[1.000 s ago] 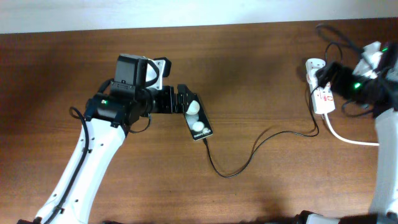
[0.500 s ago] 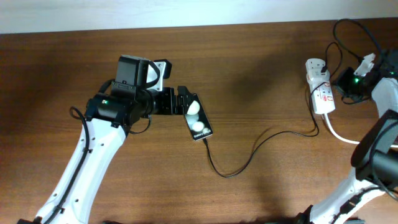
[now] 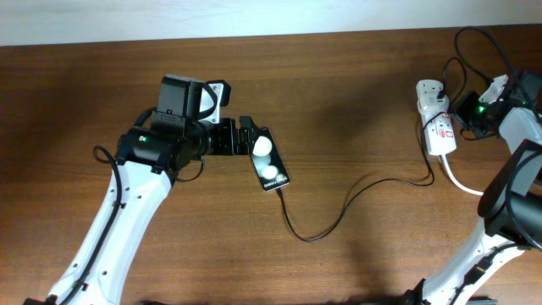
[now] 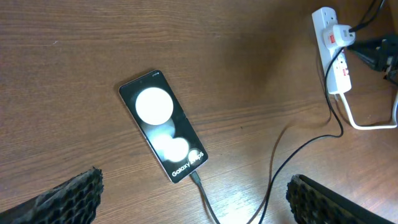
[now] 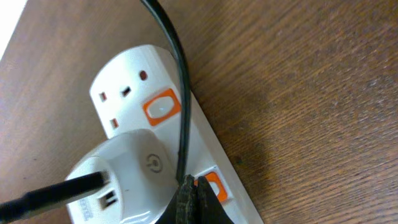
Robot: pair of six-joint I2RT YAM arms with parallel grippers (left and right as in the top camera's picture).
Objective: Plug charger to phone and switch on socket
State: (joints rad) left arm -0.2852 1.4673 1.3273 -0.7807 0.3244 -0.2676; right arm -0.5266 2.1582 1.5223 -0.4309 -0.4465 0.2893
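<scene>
The left claw [image 4: 196, 198] hangs spread above the phone [image 4: 163, 124]; right claw [image 5: 191, 199] (clenched) at the socket [image 5: 124, 87], charger [image 5: 177, 74] draped across.

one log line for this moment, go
phone: flat on table, charger plugged in | left gripper: open by phone | right gripper: shut, tip at socket switch | switch state: cannot tell
</scene>
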